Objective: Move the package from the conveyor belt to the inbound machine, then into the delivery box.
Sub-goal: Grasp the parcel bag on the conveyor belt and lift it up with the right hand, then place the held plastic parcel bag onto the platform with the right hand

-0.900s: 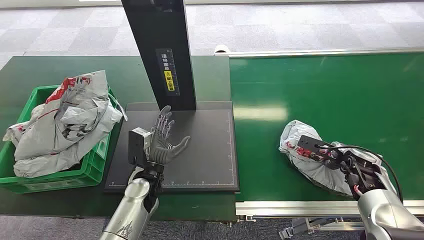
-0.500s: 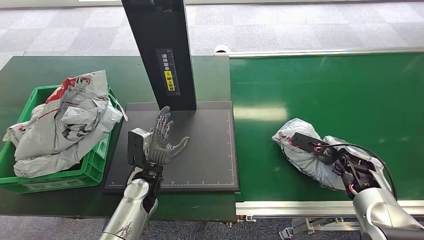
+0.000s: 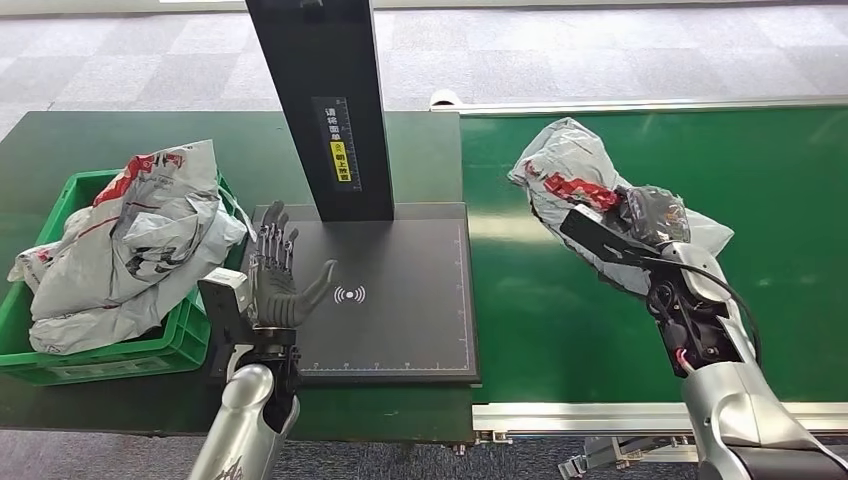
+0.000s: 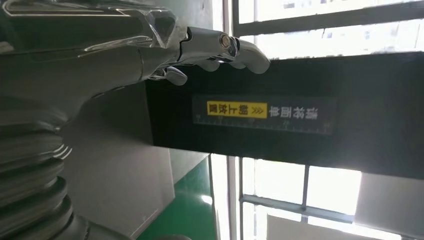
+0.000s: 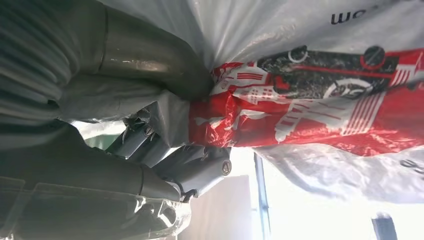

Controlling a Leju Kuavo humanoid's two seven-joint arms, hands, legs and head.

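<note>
Head view: right hand point(image 3: 650, 215) fingers point(image 5: 192, 167) clutch the grey-and-red package point(image 3: 570, 175) above the conveyor belt point(image 3: 760, 170); left hand point(image 3: 280, 275) fingers spread over the scanner plate point(image 3: 410, 320).

Black post point(image 3: 325, 105) stands at the scan plate's point(image 3: 400, 300) back edge; left hand point(image 3: 278, 285) hovers over its left side.

crate point(image 3: 190, 345) left of scanner plate point(image 3: 410, 330) — conveyor belt point(image 3: 760, 180) right

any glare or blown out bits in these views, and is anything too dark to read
Head view: evenly lit, a soft bright sheen on the conveyor belt beside the scanner plate. Left wrist view: windows behind the dark post are blown out white, and the left hand is dim. Right wrist view: overexposed white beyond the package, which stays sharp.
</note>
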